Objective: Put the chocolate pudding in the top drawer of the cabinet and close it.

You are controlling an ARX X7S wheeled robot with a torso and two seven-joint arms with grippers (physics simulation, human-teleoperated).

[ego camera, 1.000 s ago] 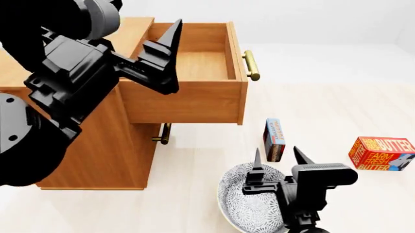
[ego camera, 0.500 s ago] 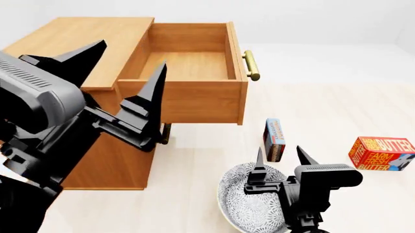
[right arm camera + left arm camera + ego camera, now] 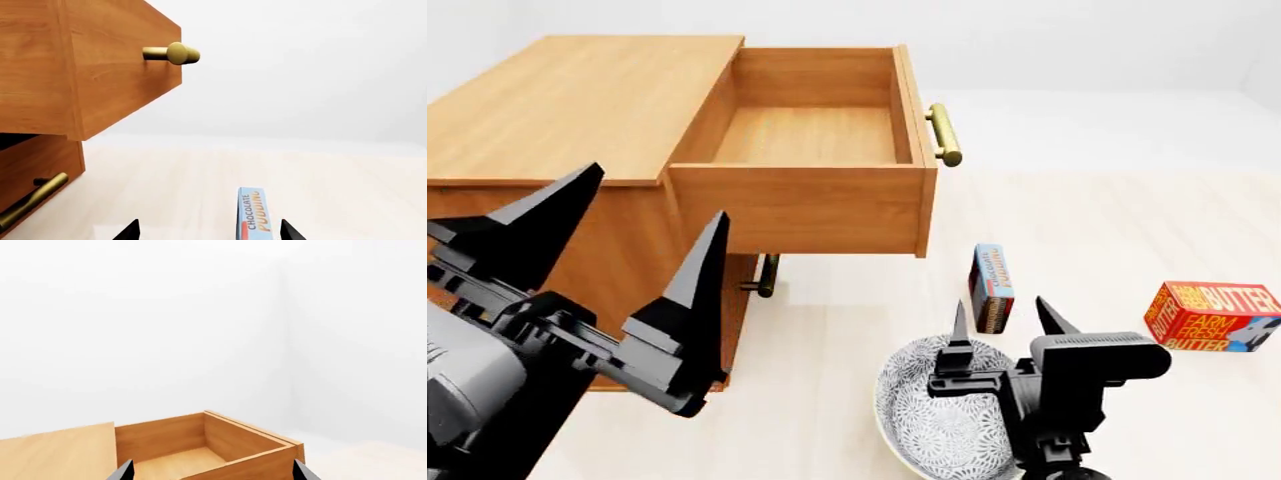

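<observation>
The chocolate pudding [image 3: 992,287] stands upright on the floor, a slim carton with a light blue face, just beyond my right gripper [image 3: 1002,305]. That gripper is open and empty; in the right wrist view the pudding [image 3: 252,214] sits between its fingertips, nearer one side, right gripper [image 3: 209,227]. The top drawer [image 3: 801,210] of the cabinet [image 3: 574,100] is pulled out and empty, brass handle [image 3: 945,135] at its front. My left gripper [image 3: 654,195] hangs open and empty in front of the cabinet's near side. In the left wrist view the drawer [image 3: 200,450] lies ahead of the left gripper [image 3: 212,466].
A patterned bowl [image 3: 941,420] lies on the floor right under my right gripper. A red-orange butter box [image 3: 1214,315] stands at the far right. The lower drawer's brass handle [image 3: 766,275] shows beneath the open drawer, also seen as the lower handle [image 3: 33,202].
My left arm has drawn back from the drawer's side, down towards the near left, gripper still open. The right gripper has barely moved. Drawer and pudding stay put.
</observation>
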